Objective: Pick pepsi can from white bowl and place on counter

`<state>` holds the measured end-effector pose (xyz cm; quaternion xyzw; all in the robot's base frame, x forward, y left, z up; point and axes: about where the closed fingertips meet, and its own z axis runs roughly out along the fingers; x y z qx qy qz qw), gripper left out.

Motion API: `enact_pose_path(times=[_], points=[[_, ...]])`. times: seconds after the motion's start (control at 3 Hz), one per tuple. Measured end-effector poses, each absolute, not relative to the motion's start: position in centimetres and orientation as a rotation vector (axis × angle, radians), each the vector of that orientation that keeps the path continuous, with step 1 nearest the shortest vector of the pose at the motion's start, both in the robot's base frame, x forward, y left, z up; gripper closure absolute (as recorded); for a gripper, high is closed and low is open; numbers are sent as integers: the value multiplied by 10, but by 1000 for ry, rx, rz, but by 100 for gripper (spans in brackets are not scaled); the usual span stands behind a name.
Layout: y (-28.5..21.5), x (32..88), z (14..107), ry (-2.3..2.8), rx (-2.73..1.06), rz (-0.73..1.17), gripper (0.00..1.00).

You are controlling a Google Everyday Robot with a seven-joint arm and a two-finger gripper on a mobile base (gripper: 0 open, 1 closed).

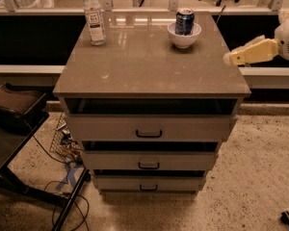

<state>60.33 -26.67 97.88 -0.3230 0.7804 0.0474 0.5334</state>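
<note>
As seen from in front of the counter (pixel 149 69), finds the gripper (pixel 229 58) off the right edge, toward the back right corner, pointing left at that edge. Reads only as 1 cream-coloured wedge, so cannot tell how far open or closed. Holds nothing. Hangs well apart from the white bowl (pixel 184 39) and the pepsi can (pixel 184 21); cannot tell whether touching the counter's right edge or just clear of it. Finds the pepsi can upright inside the white bowl, near the back edge and right of centre: dark blue body with light markings, silver top, rising well above the rim. Finds the bowl resting on the glossy grey-brown top. Near the back left corner, shows 1 clear plastic bottle (pixel 94 18) with a white cap, upright, well apart from the bowl. Below the front edge, shows 3 light drawers (pixel 149 128) with dark handles.
</note>
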Motion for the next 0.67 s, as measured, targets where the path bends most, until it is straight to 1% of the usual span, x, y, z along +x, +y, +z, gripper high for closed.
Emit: enact_pose_path(times=[0.33,0.67], points=[[-271,622,998,1786,-692,68,0],[-272,623,999,1783,-688,65,0]])
